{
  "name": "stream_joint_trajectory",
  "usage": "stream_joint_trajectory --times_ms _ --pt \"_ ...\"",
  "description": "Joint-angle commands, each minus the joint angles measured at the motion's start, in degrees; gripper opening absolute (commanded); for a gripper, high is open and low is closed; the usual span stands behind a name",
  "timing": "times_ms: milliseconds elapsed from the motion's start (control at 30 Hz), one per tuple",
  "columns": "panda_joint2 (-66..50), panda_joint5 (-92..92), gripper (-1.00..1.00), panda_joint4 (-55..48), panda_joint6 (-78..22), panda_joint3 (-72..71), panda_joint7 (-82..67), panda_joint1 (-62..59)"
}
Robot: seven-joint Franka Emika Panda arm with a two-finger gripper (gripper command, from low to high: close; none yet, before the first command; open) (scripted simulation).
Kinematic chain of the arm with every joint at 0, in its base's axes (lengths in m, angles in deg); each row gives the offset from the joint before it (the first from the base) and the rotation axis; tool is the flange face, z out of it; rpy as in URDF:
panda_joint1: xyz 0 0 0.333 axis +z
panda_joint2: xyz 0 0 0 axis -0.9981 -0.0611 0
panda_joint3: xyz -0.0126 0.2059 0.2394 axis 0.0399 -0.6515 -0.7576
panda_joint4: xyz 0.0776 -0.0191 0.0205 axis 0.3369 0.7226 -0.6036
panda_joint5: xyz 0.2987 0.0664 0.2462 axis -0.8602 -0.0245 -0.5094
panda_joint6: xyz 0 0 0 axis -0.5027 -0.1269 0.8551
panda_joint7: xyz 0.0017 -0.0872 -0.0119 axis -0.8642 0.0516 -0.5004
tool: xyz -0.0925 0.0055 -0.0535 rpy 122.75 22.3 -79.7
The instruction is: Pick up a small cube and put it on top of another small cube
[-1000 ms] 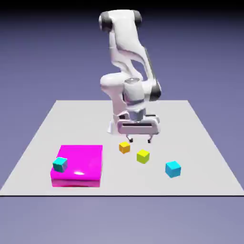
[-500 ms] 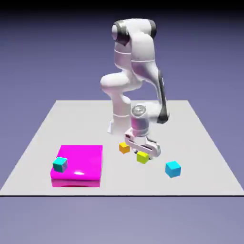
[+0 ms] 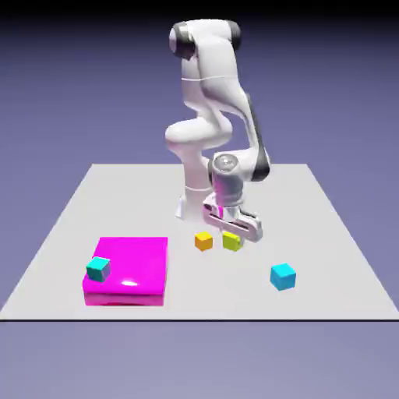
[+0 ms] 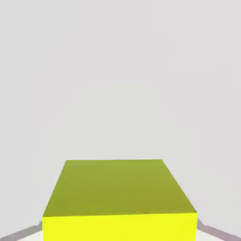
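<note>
The small lime cube looks smooth and matt. Left of it in the exterior view, the flat magenta block is glossy with white highlights, resting on the matt pale grey table.

Pale grey table under even light; plain blue-violet backdrop darkening toward top edge

White rounded arm, dark grey joint bands, pale base
</note>
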State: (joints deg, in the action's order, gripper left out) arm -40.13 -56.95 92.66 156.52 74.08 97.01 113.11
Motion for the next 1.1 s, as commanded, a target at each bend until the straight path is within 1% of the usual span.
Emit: stream_joint_trajectory --times_ms 0,600,667,800,833,867,900,1033,1067 --pt "-0.72 1.19 -1.00 -1.50 -1.05 -2.24 -0.55 -1.88" --pt "-13.70 22.14 -1.00 -28.51 -19.22 -39.60 -10.73 -29.74" --pt "-13.76 22.24 -1.00 -28.64 -19.31 -39.79 -10.78 -29.88" --pt "-22.06 28.43 -1.00 -27.01 -10.31 -35.43 -6.60 -26.30" --pt "-22.41 28.69 -1.00 -26.95 -9.94 -35.25 -6.42 -26.15" --pt "-22.41 28.69 1.00 -26.95 -9.94 -35.25 -6.42 -26.15" --pt "-22.41 28.69 1.00 -26.95 -9.94 -35.25 -6.42 -26.15" --pt "-14.11 22.50 1.00 -28.58 -18.94 -39.61 -10.61 -29.73" --pt "-13.76 22.25 1.00 -28.64 -19.31 -39.79 -10.78 -29.88"
